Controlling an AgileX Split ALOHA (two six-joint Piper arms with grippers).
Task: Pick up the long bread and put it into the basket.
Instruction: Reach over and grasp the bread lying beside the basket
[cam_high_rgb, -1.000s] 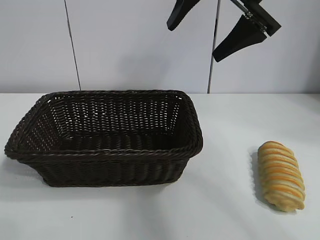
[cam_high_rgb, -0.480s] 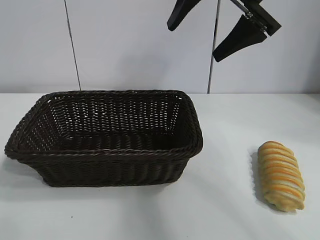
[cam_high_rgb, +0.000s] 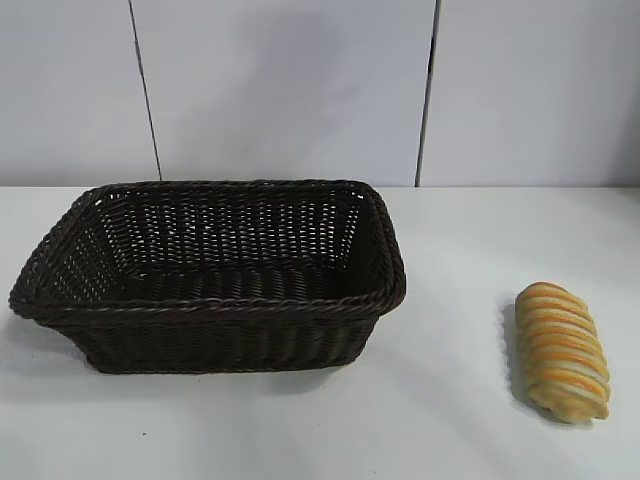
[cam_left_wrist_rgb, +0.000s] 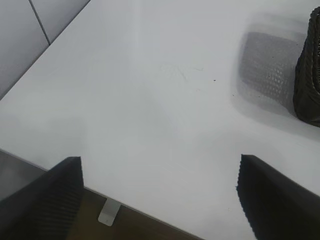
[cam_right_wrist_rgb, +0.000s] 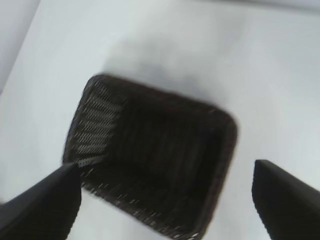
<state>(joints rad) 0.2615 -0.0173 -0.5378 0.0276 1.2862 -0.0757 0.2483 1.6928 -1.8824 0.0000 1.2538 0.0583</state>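
Left tool (cam_left_wrist_rgb: 159, 200): two black fingers (cam_left_wrist_rgb: 47, 200) with a fine ribbed grip texture, spread wide apart, nothing between them. It hangs over the near edge of the white worktop (cam_left_wrist_rgb: 150, 100); the left wrist view catches just a corner of the basket (cam_left_wrist_rgb: 309, 70) off to one side, with its soft shadow on the worktop.

Right tool (cam_right_wrist_rgb: 167, 200): same black wedge-shaped fingers (cam_right_wrist_rgb: 287, 200), also wide apart and empty. It sits high, looking down into the basket (cam_right_wrist_rgb: 150, 165) from above. Neither tool shows in the exterior view.

Exterior view, near to far:
- long bread (cam_high_rgb: 561, 350): oblong loaf, rounded ends, crosswise ridges striped orange and pale cream on a golden-tan crust. Lies flat on the worktop (cam_high_rgb: 450, 420) at the right, long axis running roughly front to back, well apart from the basket.
- basket (cam_high_rgb: 210, 305): large, rectangular, dark brown woven wicker, flared sides, braided rim, open weave letting light through the far wall. Upright on the worktop, left of centre. Nothing visible inside it.
- Behind: plain pale wall panels (cam_high_rgb: 280, 90) with two thin dark vertical seams.

Worktop surface is smooth, matte white.
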